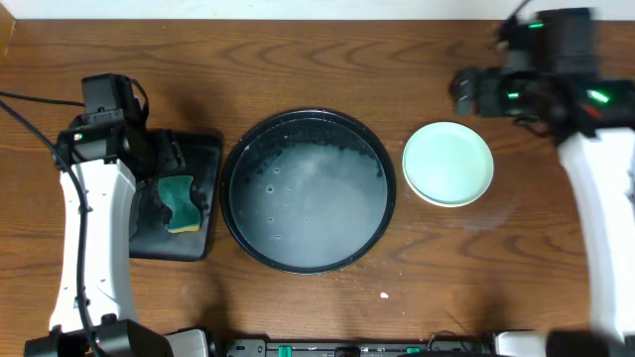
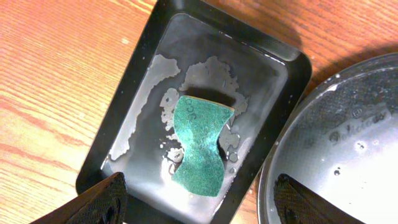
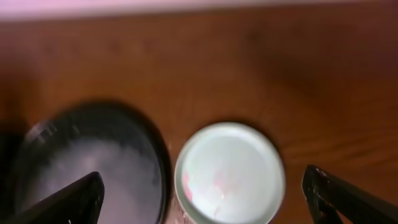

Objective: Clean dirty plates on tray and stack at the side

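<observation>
Overhead view showed the plates [image 1: 447, 164] on the wooden table [image 1: 317, 40] just right of the tray [image 1: 248, 228], clear of its rim. They appeared as one pale mint disc, and how many lay stacked beneath it could not be told. The tray held only cloudy, sudsy water.

The right claw [image 3: 208, 199] was past the plates' far edge, toward the upper right corner of the overhead view, where motion blur turned it into a dark smear. In the right wrist view its two fingers [image 3: 68, 199] were spread wide at the bottom corners with nothing between them. The top plate lay below and between them, its lower edge cut off by the frame. Faint reddish smears marked its face, and the tray sat just to its left. That whole view was soft and out of focus.

The left claw [image 2: 202, 202] was well apart from the plates, on the other side of the tray, over the sponge tray [image 2: 134, 93]. Its fingertips [image 2: 106, 199] were also spread, only the ends showing, and they gripped nothing. The green sponge [image 2: 199, 146] lay flat in the wet sponge tray beneath them. In the overhead view the left arm [image 1: 94, 228] hid part of the sponge tray.
</observation>
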`<action>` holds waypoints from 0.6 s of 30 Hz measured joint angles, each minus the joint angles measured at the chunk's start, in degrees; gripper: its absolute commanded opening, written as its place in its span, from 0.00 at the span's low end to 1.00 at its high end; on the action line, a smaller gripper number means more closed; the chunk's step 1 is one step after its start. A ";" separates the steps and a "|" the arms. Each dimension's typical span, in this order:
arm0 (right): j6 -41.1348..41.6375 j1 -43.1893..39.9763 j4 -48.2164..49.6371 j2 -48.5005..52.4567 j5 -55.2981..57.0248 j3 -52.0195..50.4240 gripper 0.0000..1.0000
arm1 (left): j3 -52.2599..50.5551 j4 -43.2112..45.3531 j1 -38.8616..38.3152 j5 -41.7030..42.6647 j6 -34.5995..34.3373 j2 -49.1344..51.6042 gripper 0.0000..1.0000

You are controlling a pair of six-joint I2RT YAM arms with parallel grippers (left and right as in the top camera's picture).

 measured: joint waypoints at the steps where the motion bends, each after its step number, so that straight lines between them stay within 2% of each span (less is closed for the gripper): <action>1: 0.00 -0.55 -0.09 -2.36 0.02 0.46 0.99 | 0.00 -0.02 0.00 0.00 0.00 0.11 0.76; 7: 0.00 -0.85 -0.33 -13.14 0.00 0.85 0.99 | 0.00 -0.04 0.00 -0.02 0.00 0.31 0.76; 18: -0.42 -0.85 -3.56 -19.17 1.14 0.85 0.99 | 0.00 -0.07 0.00 0.00 0.02 0.31 0.76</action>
